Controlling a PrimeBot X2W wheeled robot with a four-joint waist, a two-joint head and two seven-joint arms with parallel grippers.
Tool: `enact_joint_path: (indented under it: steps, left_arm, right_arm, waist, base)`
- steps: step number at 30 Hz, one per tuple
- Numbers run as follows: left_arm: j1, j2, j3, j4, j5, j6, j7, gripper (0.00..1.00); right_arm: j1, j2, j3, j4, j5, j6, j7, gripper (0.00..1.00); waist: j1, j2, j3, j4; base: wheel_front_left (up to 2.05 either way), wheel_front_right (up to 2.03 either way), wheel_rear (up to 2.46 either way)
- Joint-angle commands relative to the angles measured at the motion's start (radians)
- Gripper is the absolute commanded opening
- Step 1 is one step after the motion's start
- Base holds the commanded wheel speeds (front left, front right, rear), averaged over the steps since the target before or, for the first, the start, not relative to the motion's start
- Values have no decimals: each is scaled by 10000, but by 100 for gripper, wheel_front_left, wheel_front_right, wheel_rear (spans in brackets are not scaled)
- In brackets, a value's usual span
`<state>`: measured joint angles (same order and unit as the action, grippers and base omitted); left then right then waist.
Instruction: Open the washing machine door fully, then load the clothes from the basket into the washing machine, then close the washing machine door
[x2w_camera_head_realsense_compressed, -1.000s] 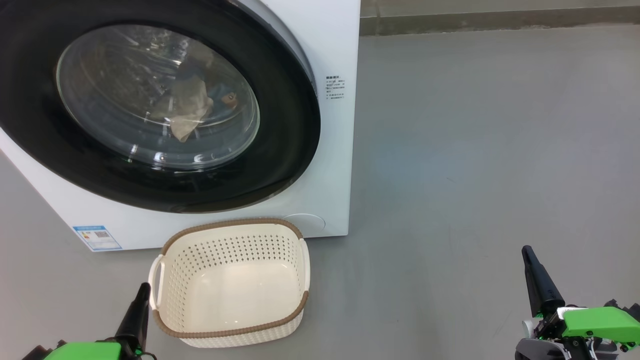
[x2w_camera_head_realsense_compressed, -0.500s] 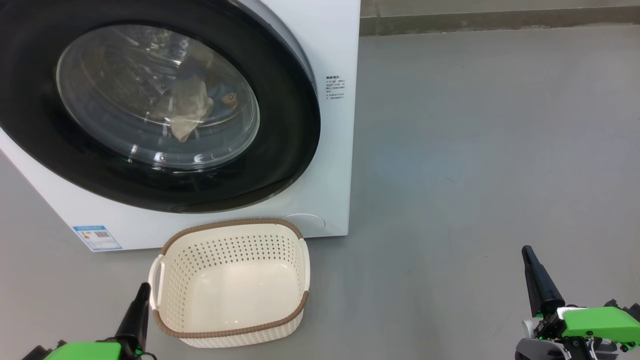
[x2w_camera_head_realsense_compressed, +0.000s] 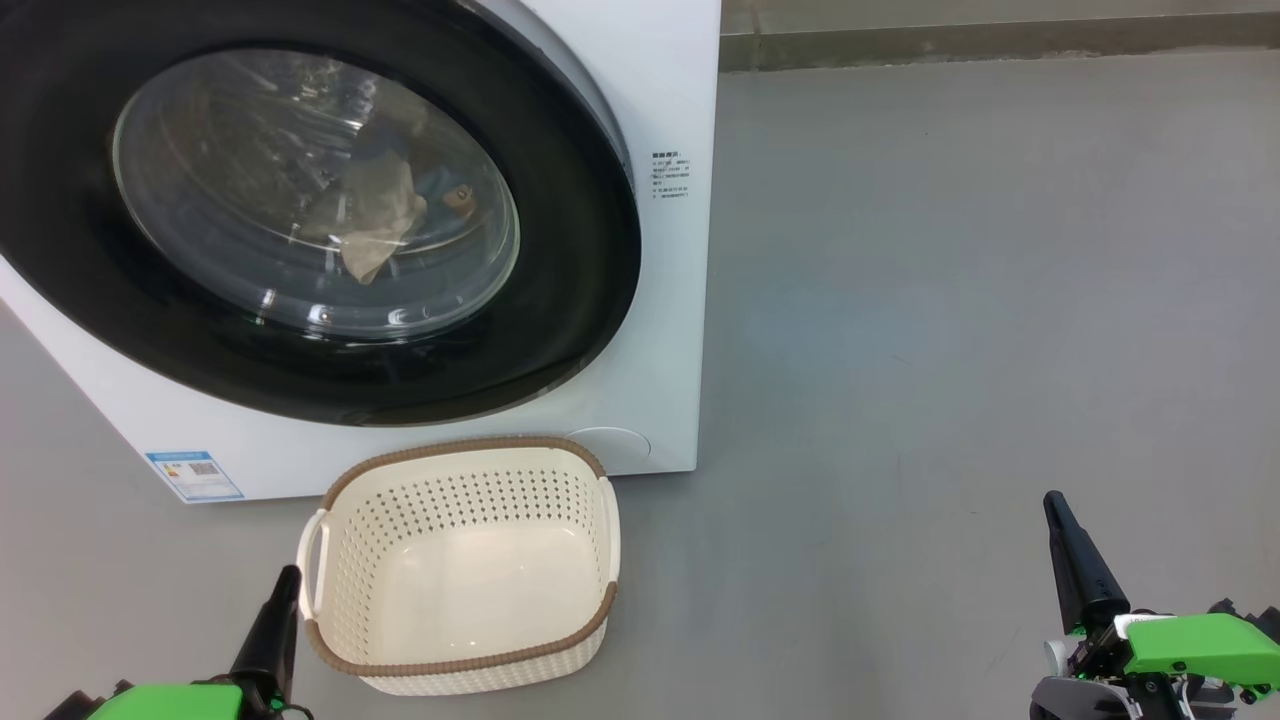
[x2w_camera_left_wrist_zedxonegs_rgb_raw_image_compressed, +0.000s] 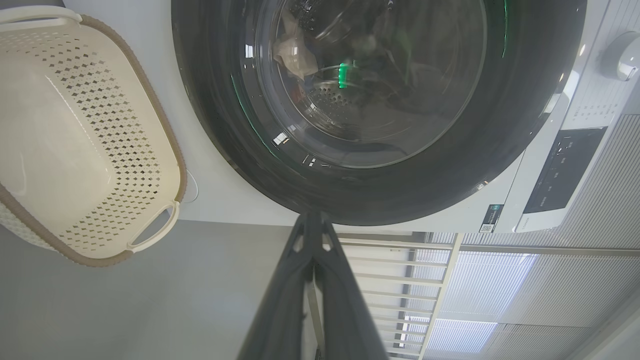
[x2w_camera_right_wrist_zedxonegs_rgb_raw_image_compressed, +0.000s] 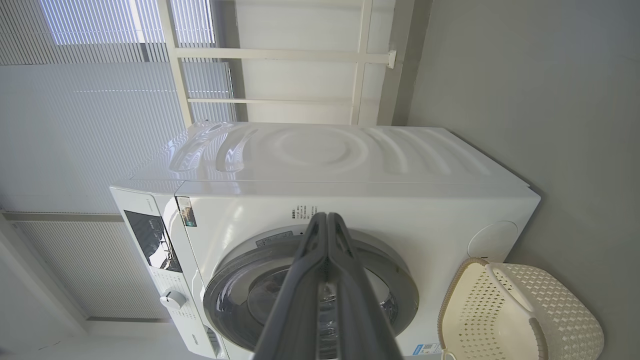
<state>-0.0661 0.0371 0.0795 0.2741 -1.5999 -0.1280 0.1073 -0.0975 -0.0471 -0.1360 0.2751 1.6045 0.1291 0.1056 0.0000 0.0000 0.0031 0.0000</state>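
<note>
From the head view I see the washing machine (x2w_camera_head_realsense_compressed: 670, 90) filling the upper left, its right-hand edge running straight down to the grey floor (x2w_camera_head_realsense_compressed: 950, 300), which lies wide and bare to the right. The washing machine door (x2w_camera_head_realsense_compressed: 585, 260) sits shut against the front, and the clothes (x2w_camera_head_realsense_compressed: 375, 215) lie inside the drum behind the glass, a cream piece over a bit of blue. The basket (x2w_camera_head_realsense_compressed: 460, 448) stands on the floor just in front of the machine's lower edge, its far rim close under the door's black ring and its bare bottom showing. My left gripper (x2w_camera_head_realsense_compressed: 288, 575) is at the lower left with its fingers pressed together, holding nothing, its tip just beside the basket's left handle but apart from it. My right gripper (x2w_camera_head_realsense_compressed: 1052, 500) is at the lower right, also closed and empty, well apart from the machine and the basket, with free floor all round. In the left wrist view the joined fingers point at the door's rim, the basket off to one side. In the right wrist view the closed fingers point at the machine's front, with the basket by its lower corner.
</note>
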Motion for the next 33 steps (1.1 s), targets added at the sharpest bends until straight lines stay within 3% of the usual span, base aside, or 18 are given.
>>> enact_joint_path:
  steps: [1, 33]
  left_arm:
    - [-418, 131, 341, -293, -89, -27, 58, 0]
    - [-418, 131, 341, -293, -90, -27, 58, 0]
  right_arm:
    - [-104, -31, 225, -303, 43, 16, 75, 0]
    - [-104, -31, 225, -303, 44, 16, 75, 0]
  waist:
    - [0, 0, 0, 0]
    - [0, 0, 0, 0]
  base:
    - [0, 0, 0]
    - [0, 0, 0]
